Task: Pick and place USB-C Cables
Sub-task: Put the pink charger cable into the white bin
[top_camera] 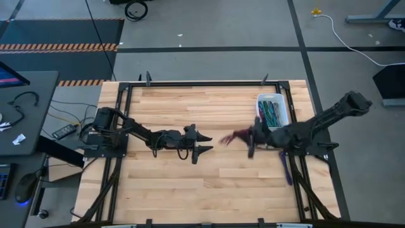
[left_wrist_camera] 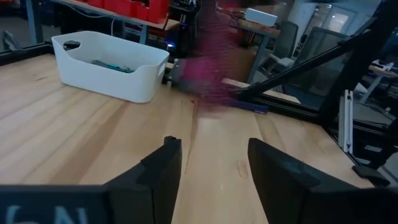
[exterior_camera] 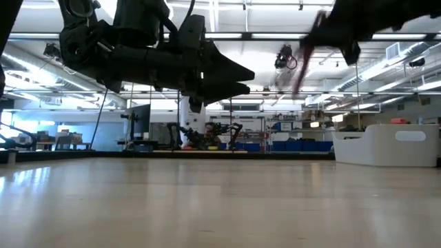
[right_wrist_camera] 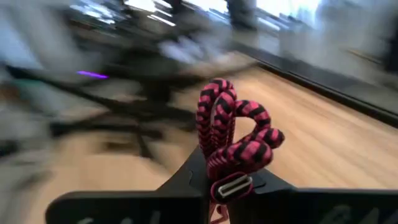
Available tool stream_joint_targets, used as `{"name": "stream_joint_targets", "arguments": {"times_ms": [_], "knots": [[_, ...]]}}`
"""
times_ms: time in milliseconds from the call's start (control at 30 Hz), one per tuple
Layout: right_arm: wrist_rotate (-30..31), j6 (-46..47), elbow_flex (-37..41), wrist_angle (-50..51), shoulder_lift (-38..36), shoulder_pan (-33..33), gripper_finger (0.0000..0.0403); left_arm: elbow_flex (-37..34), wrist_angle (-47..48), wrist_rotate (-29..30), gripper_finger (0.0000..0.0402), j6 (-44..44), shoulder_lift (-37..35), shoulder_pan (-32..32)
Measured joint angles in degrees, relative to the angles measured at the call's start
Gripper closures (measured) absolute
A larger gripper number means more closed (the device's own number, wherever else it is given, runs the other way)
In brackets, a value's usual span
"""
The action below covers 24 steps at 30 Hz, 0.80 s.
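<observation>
My right gripper (top_camera: 245, 139) hangs over the table's middle, shut on a maroon-and-black braided USB-C cable bundle (right_wrist_camera: 231, 134), which shows as a blurred streak in the high view (top_camera: 230, 137) and the low view (exterior_camera: 304, 65). My left gripper (top_camera: 204, 142) is open and empty, just left of that cable and facing it, clear of the table (exterior_camera: 227, 74). More cable bundles in teal, green and purple (top_camera: 271, 114) lie in a white bin (top_camera: 283, 107) at the far right. My right gripper pinches the folded cable bundle between its two fingers near its plug end (right_wrist_camera: 219, 169); a silver plug (right_wrist_camera: 231, 185) sits right at the fingers. The fingers point about level toward the table's left. The loops stick out beyond the fingertips, lifted clear of the table.
The white bin (left_wrist_camera: 112, 65) stands on the wood beside the right arm's base. A black frame (top_camera: 190, 83) runs around the wooden table top (top_camera: 190, 190), which is bare in the middle and near part.
</observation>
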State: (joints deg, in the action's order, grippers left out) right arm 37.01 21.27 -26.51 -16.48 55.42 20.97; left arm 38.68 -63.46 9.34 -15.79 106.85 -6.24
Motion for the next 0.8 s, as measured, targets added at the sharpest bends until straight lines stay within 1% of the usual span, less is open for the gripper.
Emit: {"name": "stream_joint_targets", "arguments": {"times_ms": [67, 133, 200, 233, 333, 400, 533, 567, 667, 800], "knots": [[3.50, 6.33, -2.76, 15.46, -2.22, -5.15, 0.0381, 0.00, 0.17, 0.00, 0.0213, 0.00, 0.00, 0.00], [5.39, 11.58, -7.13, 32.70, -3.53, -10.87, 0.0381, 0.00, 0.69, 0.02, 0.0213, -0.01, 0.00, 0.02], [5.16, 15.08, -12.66, 47.28, -3.78, -16.86, 0.0381, 0.00, 1.95, 0.02, 0.0212, 0.00, 0.00, 0.02], [4.58, 16.18, -15.32, 52.97, -3.56, -19.79, 0.0381, 0.00, 2.36, 0.02, 0.0211, -0.02, 0.00, 0.02], [0.49, 17.04, -22.34, 66.68, -1.23, -30.59, 0.0381, 0.00, 3.02, 0.02, 0.0210, -0.07, 0.00, 0.00], [-3.85, 15.29, -25.02, 71.69, 0.88, -37.96, 0.0381, 0.00, 2.88, 0.03, 0.0211, -0.12, 0.00, 0.02], [-14.39, 9.12, -25.74, 74.52, 6.13, -51.42, 0.0381, 0.00, 2.88, 0.03, 0.0217, -1.03, 0.00, -0.42], [-16.07, 7.99, -25.74, 74.83, 7.65, -54.13, 0.0381, 0.00, 2.92, 0.04, 0.0218, -1.16, 0.00, -0.47], [-18.93, 5.91, -25.74, 78.23, 12.61, -60.50, 0.0381, 0.00, 3.12, 0.04, 0.0218, -1.16, 0.00, -0.81], [-20.23, 4.82, -25.74, 81.96, 18.56, -65.81, 0.0381, 0.00, 3.13, 0.02, 0.0217, -1.14, 0.00, -0.81]]}}
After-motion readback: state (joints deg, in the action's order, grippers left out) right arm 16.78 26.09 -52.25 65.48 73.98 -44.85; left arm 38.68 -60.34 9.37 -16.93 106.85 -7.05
